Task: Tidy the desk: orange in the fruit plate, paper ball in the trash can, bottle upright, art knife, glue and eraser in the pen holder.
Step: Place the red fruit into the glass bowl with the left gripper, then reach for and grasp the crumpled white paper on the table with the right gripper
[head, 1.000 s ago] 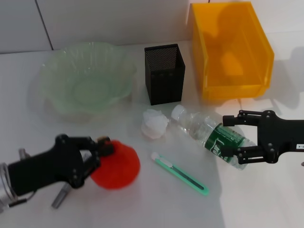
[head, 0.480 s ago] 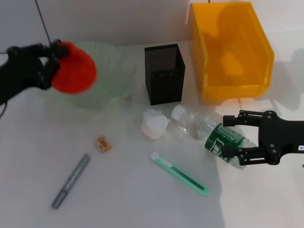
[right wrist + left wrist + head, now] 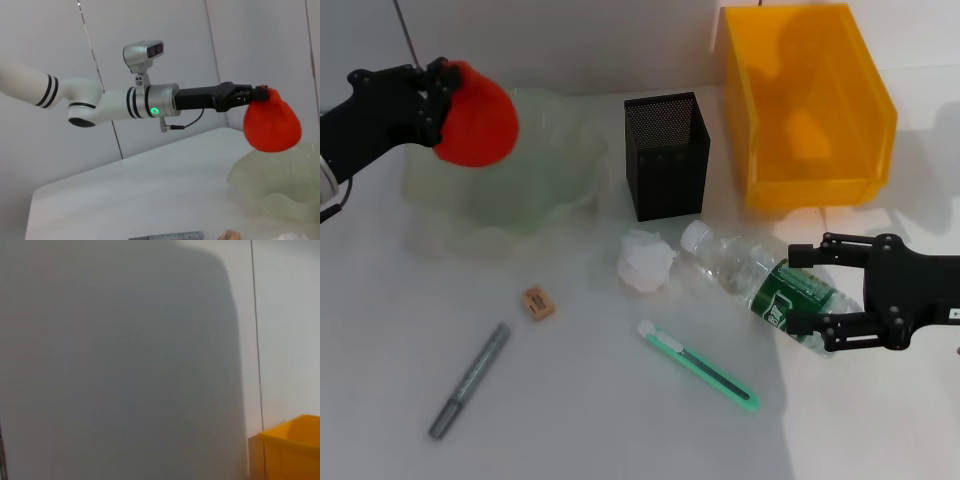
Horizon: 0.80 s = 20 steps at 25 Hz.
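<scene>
left gripper (image 3: 432,95): I have it raised over the far-left edge of the fruit plate (image 3: 560,180), fingers clamped on the top of the orange (image 3: 472,120).

orange vs jaws: hangs from the tips of the closed jaws and bulges toward the plate side. The right wrist view shows the orange (image 3: 271,125) clear of the plate rim, not touching.

plate vs jaws: the bowl centre lies below the jaws and off toward the robot's right. As I read it, the orange is over the rim, not yet the hollow.

key relation: drop point is inboard of where I'm holding, so I'd shift right and lower before letting go. Released here, it could catch the wavy rim and roll off.

right gripper (image 3: 807,284): raised above the desk, fingers spread, over the labelled body of the lying bottle (image 3: 760,282). I can't tell whether the pads touch it.

bottle axis: runs diagonally, cap end pointing away from the jaws toward the paper ball (image 3: 645,261), base end below the fingers.

nearer arm: left for the eraser (image 3: 537,303) and the glue stick (image 3: 470,380); the art knife (image 3: 698,365) sits nearer the right jaws.

pen holder (image 3: 665,155): beyond the paper ball, between plate and yellow bin (image 3: 805,100).
</scene>
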Each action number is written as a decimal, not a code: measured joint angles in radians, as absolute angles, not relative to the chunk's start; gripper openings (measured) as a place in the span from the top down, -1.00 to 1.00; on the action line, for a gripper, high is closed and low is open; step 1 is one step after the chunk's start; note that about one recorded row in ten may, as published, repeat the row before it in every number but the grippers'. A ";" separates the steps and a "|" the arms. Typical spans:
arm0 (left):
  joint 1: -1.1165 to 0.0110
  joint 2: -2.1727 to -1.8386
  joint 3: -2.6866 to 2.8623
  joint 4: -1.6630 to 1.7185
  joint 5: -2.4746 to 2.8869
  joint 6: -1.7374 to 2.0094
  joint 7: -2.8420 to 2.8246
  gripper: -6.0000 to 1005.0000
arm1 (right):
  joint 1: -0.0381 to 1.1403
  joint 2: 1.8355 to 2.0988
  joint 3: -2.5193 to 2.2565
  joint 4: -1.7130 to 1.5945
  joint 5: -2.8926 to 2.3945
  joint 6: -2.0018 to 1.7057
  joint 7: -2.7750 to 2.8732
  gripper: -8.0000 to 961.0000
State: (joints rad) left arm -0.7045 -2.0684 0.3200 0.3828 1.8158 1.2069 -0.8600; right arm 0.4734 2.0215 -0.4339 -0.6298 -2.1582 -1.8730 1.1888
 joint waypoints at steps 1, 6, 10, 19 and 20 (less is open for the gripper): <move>-0.705 -2.068 0.320 0.383 1.816 1.207 -0.860 0.81 | 0.473 2.022 -0.434 -0.630 -2.158 -1.874 1.189 -0.61; -0.726 -2.072 0.321 0.350 1.793 1.170 -0.857 0.75 | 0.473 2.023 -0.435 -0.631 -2.158 -1.882 1.189 -0.61; -0.736 -2.071 0.358 0.338 1.786 1.145 -0.868 0.56 | 0.469 2.025 -0.436 -0.630 -2.158 -1.887 1.189 -0.60; -0.702 -2.067 0.383 0.350 1.787 1.300 -0.929 0.02 | 0.459 2.018 -0.430 -0.652 -2.085 -1.889 1.291 -0.60; -0.655 -2.066 0.408 0.357 1.788 1.423 -0.932 -0.05 | 0.461 2.013 -0.429 -0.688 -2.065 -1.889 1.368 -0.59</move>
